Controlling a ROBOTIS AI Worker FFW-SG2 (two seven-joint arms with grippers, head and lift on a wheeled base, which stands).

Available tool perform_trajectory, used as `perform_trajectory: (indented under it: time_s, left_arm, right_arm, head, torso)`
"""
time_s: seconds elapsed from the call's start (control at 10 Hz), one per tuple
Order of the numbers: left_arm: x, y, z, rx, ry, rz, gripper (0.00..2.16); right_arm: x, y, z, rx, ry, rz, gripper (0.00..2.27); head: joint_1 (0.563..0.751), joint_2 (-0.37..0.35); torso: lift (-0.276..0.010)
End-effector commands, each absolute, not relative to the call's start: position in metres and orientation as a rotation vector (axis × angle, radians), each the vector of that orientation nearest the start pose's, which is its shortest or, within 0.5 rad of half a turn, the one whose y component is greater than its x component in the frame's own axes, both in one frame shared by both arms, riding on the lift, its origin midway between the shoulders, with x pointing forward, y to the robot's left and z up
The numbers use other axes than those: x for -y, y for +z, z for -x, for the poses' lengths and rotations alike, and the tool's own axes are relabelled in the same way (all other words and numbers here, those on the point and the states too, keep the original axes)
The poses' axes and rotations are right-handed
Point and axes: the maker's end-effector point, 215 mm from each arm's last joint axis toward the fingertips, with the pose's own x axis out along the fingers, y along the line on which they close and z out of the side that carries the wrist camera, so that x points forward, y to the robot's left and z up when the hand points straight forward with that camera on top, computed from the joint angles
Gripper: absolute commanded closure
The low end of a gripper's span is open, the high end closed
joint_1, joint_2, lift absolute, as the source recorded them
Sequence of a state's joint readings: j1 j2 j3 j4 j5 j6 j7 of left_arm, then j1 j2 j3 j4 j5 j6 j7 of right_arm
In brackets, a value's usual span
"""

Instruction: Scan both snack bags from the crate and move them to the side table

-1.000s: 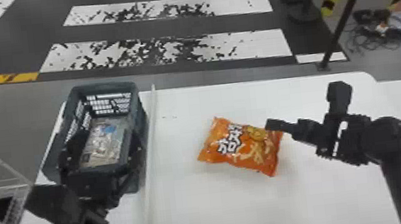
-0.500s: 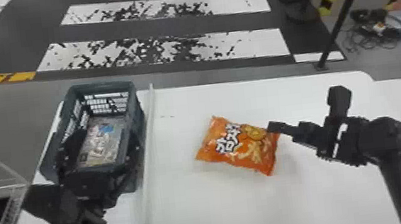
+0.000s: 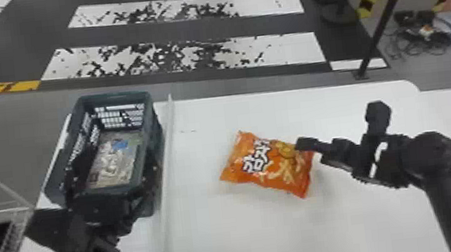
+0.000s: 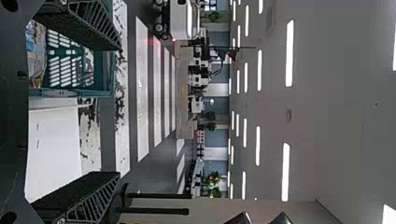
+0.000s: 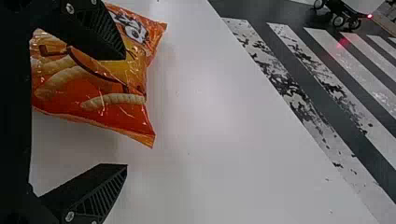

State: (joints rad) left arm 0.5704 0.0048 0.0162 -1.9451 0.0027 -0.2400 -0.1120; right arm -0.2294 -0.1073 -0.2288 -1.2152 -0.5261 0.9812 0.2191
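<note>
Head view: on the counter we see the orange bag by the right tool, one finger over its end, and the crate at the left tool.

Left wrist view: we see the left tool wide open, gripping nothing.

Right wrist view: our right tool is spread wide, empty.
</note>
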Motion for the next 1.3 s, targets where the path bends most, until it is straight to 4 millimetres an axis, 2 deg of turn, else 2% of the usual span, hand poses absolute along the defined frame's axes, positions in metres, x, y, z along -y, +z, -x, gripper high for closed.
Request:
perform_trajectory:
  time_s: [0.0,0.1,0.2,0.3,0.5,0.6,0.9,1.2]
  left_arm:
    - [-0.213,-0.352,-0.415,0.042,-0.1,-0.013,0.03]
    - [-0.212,-0.351,-0.415,0.045,-0.101,-0.012,0.03]
    - [-0.213,-0.351,-0.414,0.046,-0.1,-0.013,0.03]
    - [-0.213,-0.35,-0.414,0.052,-0.1,-0.013,0.03]
    - [-0.213,-0.351,-0.412,0.058,-0.1,-0.014,0.03]
    - [-0.213,-0.351,-0.412,0.058,-0.1,-0.014,0.03]
    - [-0.214,-0.353,-0.412,0.055,-0.097,-0.013,0.04]
    - [-0.217,-0.353,-0.411,0.057,-0.087,-0.013,0.04]
  right_arm:
    - [0.213,-0.563,-0.523,-0.937,0.196,-0.722,0.1]
    - [0.211,-0.565,-0.523,-0.943,0.202,-0.726,0.13]
    - [0.21,-0.569,-0.523,-0.956,0.2,-0.731,0.33]
    - [0.213,-0.572,-0.522,-0.968,0.197,-0.723,0.77]
    - [0.214,-0.578,-0.517,-1.004,0.198,-0.697,1.97]
    - [0.214,-0.58,-0.515,-1.009,0.219,-0.67,2.24]
    - [0.215,-0.561,-0.519,-0.965,0.243,-0.744,2.24]
    - [0.253,-0.529,-0.535,-0.855,0.127,-0.518,2.24]
  head:
    - [0.695,-0.008]
    - [0.695,-0.003]
    - [0.695,0.001]
    - [0.695,0.003]
    - [0.695,0.002]
    - [0.695,0.001]
    - [0.695,0.004]
    - [0.695,-0.021]
  torso:
    - [-0.029]
    - [-0.029]
    - [-0.029]
    - [-0.029]
    - [-0.029]
    - [-0.029]
    - [-0.029]
    - [-0.029]
